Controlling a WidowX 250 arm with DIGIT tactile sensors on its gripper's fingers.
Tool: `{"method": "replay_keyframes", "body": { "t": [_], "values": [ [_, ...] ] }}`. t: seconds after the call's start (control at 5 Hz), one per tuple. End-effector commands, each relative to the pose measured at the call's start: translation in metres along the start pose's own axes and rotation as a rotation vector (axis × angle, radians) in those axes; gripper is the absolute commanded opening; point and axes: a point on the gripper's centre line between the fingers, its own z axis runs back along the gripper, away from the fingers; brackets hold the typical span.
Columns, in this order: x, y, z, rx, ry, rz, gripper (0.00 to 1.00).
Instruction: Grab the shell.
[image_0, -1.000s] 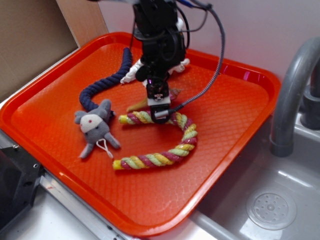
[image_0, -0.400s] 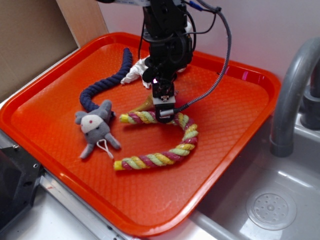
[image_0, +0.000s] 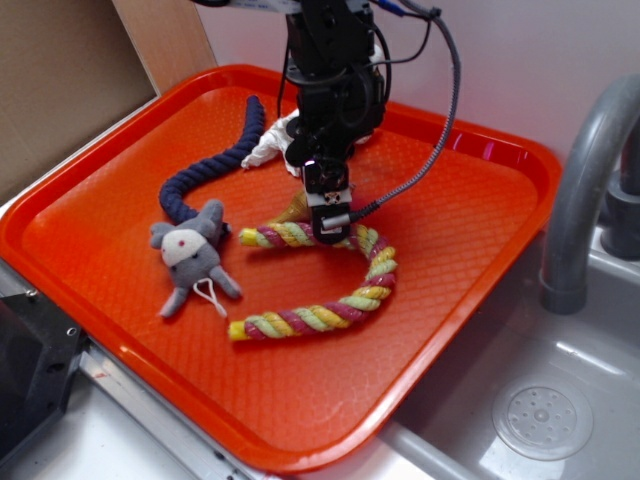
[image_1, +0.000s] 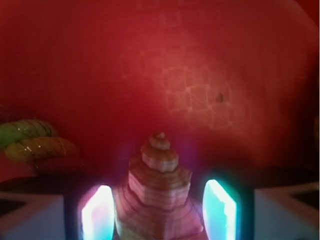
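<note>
The gripper (image_0: 331, 224) stood low over the middle of the orange tray (image_0: 470, 240), pointing straight down, its tip just above the far end of the twisted rope (image_0: 330, 318). In the wrist view the shell (image_1: 159, 197) sat between the two fingers (image_1: 97, 212), ribbed whorls stacked and its small spire tip pointing away from the camera. No clear gap showed on either side between the shell's wide part and the fingers, and the jaws were partly open and closing on it. From the exterior view only a tan sliver of the shell (image_0: 293, 209) showed just left of the gripper, lying on the tray floor and touching or nearly touching the rope's far end; which could not be told.

The rope curled in a hook toward the near side of the tray. A grey plush mouse (image_0: 190, 255) lay to the left of it, with a dark blue rope (image_0: 215, 160) running from the mouse toward the far rim. A white crumpled wad (image_0: 268, 145) lay behind the arm. A grey faucet (image_0: 580, 180) rose over the sink at right.
</note>
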Motion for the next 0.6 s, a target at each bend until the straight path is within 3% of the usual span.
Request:
{"method": "replay_keyframes", "body": {
  "t": [0.0, 0.2, 0.4],
  "values": [
    [-0.001, 0.011, 0.063, 0.05, -0.024, 0.181, 0.0],
    [0.003, 0.006, 0.112, 0.002, -0.081, 0.205, 0.0],
    [0.011, -0.01, 0.143, -0.005, -0.14, 0.19, 0.0]
  ]
}}
